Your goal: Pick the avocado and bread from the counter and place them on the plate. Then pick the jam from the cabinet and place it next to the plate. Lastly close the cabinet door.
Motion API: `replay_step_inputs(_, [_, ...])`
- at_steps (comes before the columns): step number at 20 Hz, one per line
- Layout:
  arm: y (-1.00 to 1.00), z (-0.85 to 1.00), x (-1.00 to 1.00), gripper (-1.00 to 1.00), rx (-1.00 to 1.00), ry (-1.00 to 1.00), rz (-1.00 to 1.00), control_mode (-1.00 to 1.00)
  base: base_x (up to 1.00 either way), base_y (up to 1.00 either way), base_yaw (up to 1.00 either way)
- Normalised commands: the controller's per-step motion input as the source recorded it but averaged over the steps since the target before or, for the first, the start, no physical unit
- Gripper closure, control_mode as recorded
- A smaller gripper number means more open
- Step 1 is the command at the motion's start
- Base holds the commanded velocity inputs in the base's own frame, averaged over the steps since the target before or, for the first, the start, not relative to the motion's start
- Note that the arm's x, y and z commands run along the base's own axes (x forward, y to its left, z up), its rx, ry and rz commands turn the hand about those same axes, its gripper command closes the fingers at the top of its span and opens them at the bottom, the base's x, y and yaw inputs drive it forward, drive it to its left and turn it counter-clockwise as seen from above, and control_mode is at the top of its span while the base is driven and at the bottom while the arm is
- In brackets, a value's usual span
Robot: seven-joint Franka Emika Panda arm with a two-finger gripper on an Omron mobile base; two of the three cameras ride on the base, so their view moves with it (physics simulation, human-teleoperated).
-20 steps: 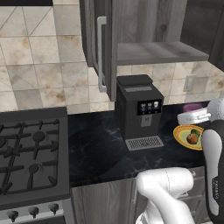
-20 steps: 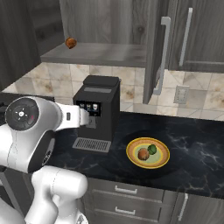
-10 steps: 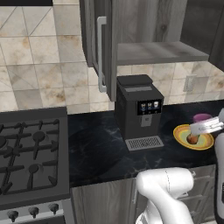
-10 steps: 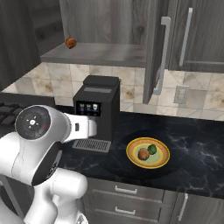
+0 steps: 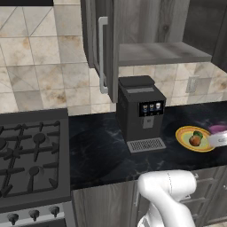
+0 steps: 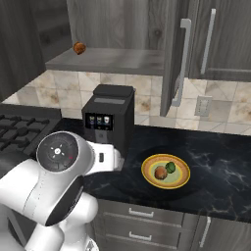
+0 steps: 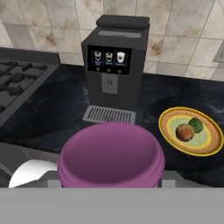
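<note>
Nearest the hand camera, the jam [image 7: 111, 155] looms large at the bottom of the hand view: a squat pink-purple jar seen from above its broad, smooth, faintly domed lid, sitting between the fingers so that the gripper [image 7: 110, 181] is clamped around it, with the finger tips themselves hidden behind the jar. In the left base view a sliver of the same purple jar [image 5: 219, 129] shows at the right edge, just beyond the plate, with a white part of the hand across it. Past the jar lies the counter [image 7: 52, 113], black and glossy with faint white veins. On it, to the right in the hand view, sits the plate [image 7: 210, 144], round and shallow, pale green in the middle with an orange-brown band and a yellow rim. Two small lumps rest touching each other on the plate: the bread [image 7: 185, 132], rounded and orange-brown with a lighter patch, and the avocado [image 7: 195, 125], glossy green, just behind it. Beside the plate stands a black coffee machine [image 7: 114, 61] with a lit panel of three cup icons and a slotted drip tray at its foot; a gas stove [image 5: 31, 155] lies farther left. Higher, the cabinet [image 6: 112, 24] stands open, dark grey wood grain with a grey shelf board [image 6: 108, 60] that carries a small orange-brown ball [image 6: 79, 47]. The cabinet door [image 6: 175, 54] hangs swung outward, its long silver bar handle [image 6: 181, 61] vertical.
</note>
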Motion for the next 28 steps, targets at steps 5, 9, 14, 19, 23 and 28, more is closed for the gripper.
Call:
replay_step_inputs(5, [-0.39,-0.3,-0.13,1.0,0.0,-0.05,0.0,-1.0,0.0,0.0,0.0])
replay_step_inputs(9, [-0.42,-0.23,-0.04,1.0,0.0,-0.1,0.0,-1.0,0.0,0.0,0.0])
replay_step_inputs(14, [-0.36,-0.25,0.0,1.0,0.0,-0.1,0.01,-1.0,0.0,0.0,0.0])
replay_step_inputs(19, [-0.29,-0.27,0.0,1.0,0.0,-0.05,0.03,-1.0,0.0,0.0,0.0])
replay_step_inputs(23, [-0.21,-0.23,0.0,1.0,0.0,0.0,0.01,-1.0,0.0,0.0,0.0])
replay_step_inputs(28, [-0.2,-0.17,0.0,1.0,0.0,-0.03,0.01,-1.0,0.0,0.0,0.0])
